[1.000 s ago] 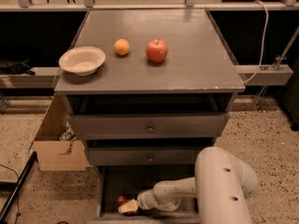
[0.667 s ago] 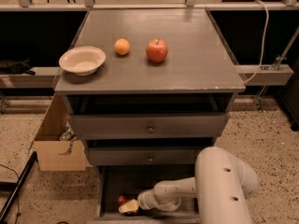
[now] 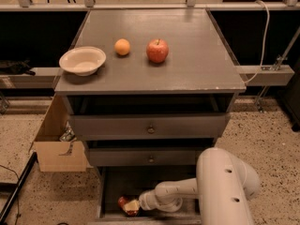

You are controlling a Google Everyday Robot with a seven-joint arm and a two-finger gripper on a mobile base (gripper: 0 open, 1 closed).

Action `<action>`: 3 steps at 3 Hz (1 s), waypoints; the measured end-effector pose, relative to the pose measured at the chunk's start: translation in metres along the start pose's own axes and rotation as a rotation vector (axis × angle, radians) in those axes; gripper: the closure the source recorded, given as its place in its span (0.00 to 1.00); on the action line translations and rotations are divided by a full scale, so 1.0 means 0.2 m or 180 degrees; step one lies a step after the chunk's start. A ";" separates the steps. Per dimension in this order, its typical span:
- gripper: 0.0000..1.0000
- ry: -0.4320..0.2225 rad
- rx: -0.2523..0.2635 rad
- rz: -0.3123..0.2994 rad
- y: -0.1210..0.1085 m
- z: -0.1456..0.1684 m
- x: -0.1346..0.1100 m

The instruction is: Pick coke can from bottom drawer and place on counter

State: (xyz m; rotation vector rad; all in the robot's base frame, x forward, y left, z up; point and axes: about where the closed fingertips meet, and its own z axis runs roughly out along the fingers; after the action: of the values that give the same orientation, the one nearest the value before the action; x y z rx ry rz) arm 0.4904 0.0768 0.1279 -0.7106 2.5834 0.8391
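**Ops:** Where's your gripper?

**Me:** Gripper (image 3: 132, 206) is down inside the drawer (image 3: 110, 191), the lowest one, which is pulled open. It sits near the front left of the dark interior. My arm (image 3: 224, 187) comes in from the right, forearm running leftward across the drawer.

**Ops:** Open, closed, or holding?

**Me:** Can't tell. The gripper tip is pale and right up against the can, and the state doesn't show from this angle.

**Ops:** And the can?

**Me:** Can (image 3: 123, 201) is in the drawer, just left of the gripper tip and touching it or nearly so. Only a small red patch shows. I can't say whether it's upright or lying down.

**Ops:** Counter?

**Me:** Counter (image 3: 192, 60) holds three items in its left half: bowl (image 3: 82, 60) at the left edge, orange (image 3: 122, 47) next, apple (image 3: 157, 50) right of that. None touch.

**Ops:** Other drawers?

**Me:** Top drawer (image 3: 117, 125) and middle drawer (image 3: 117, 157) are both slightly out. A cardboard box (image 3: 57, 150) sits on the floor left of the cabinet.
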 end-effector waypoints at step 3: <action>1.00 0.0000 0.0000 0.0000 0.00 0.00 0.00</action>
State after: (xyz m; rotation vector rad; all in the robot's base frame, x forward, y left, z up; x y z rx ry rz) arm 0.4903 0.0769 0.1279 -0.7107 2.5834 0.8393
